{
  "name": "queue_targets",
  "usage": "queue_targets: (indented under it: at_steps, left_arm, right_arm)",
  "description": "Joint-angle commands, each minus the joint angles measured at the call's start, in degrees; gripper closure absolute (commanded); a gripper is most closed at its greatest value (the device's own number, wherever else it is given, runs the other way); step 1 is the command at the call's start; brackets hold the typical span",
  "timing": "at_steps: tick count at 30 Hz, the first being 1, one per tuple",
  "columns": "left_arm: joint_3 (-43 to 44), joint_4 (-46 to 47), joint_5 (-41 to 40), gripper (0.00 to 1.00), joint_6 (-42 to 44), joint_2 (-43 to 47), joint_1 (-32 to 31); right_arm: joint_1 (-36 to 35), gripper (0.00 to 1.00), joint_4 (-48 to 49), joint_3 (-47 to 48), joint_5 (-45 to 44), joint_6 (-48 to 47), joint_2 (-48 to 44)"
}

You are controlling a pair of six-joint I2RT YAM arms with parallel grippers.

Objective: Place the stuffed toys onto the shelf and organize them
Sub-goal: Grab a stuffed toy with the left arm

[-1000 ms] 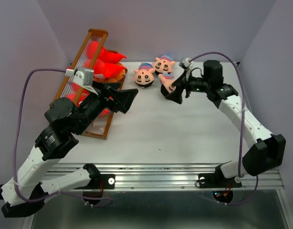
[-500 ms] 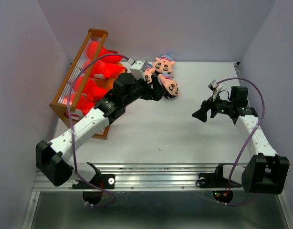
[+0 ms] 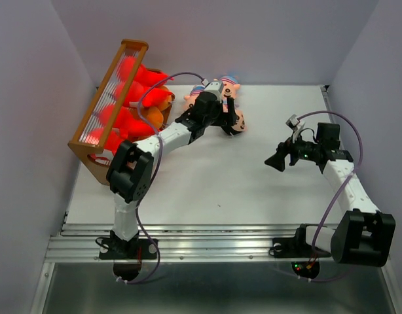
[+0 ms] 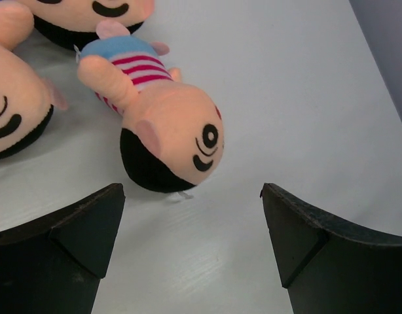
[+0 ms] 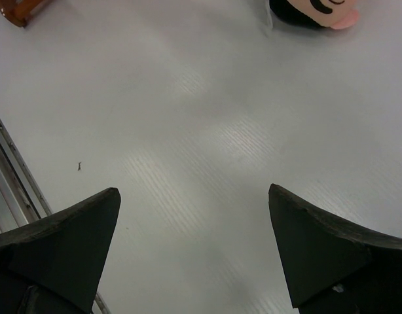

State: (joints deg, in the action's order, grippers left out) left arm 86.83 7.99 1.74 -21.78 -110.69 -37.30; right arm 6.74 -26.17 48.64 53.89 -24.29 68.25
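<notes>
**A:** Top view first. Which step is this?

**B:** The left claw (image 3: 219, 116) hangs spread wide over the striped-shirt dolls at upper centre of the counter (image 3: 207, 190). I judge it is lining up a pick. The shelf (image 3: 134, 46) stands at upper left, already holding red toys (image 3: 137, 73) and an orange toy (image 3: 152, 118).

**A:** Is it touching a doll?

**B:** Hard to say from up there, because the arm covers part of the cluster.

**A:** And the right claw (image 3: 273, 161)?

**B:** Released and empty, right of centre, well apart from the toys.

**A:** Left wrist view?

**B:** The left claw (image 4: 191, 193) has its fingers apart at the bottom corners with nothing between them. The nearest doll lies on its side just above the gap, striped body and legs toward upper left. Two more dolls sit at the upper left edge. The next move, I'd say, is to drop lower, straddle that doll, close on it, then carry it to the shelf.

**A:** Right wrist view?

**B:** The right claw (image 5: 191, 193) is open over bare counter. A bit of a doll head shows at the top right edge, and a shelf corner (image 5: 18, 10) at top left.

**A:** What differs from a second ago?

**B:** Then the right claw hovered at the dolls and the left was beside the shelf. Now the left is at the dolls, the right has drawn back to the right, and all three dolls are still on the counter.
</notes>
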Motion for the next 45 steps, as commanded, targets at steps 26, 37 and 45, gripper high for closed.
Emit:
queue_targets:
  at_steps: [26,37,45]
  left_arm:
    - [20.49,-2.45,5.90,0.65,-2.12,-20.00,2.67]
    - [16.71,1.06,12.32,1.00,-3.36,-9.46,2.58]
    - [12.93,5.19,12.76,1.00,-6.69,1.96,3.37]
  right_arm:
    - [0.38,0.00,1.39,0.40,-1.68,-2.51,0.92]
    - [0.38,0.00,1.39,0.05,-2.30,-2.78,0.13]
    - [0.38,0.00,1.48,-0.04,-2.12,-2.78,-0.40]
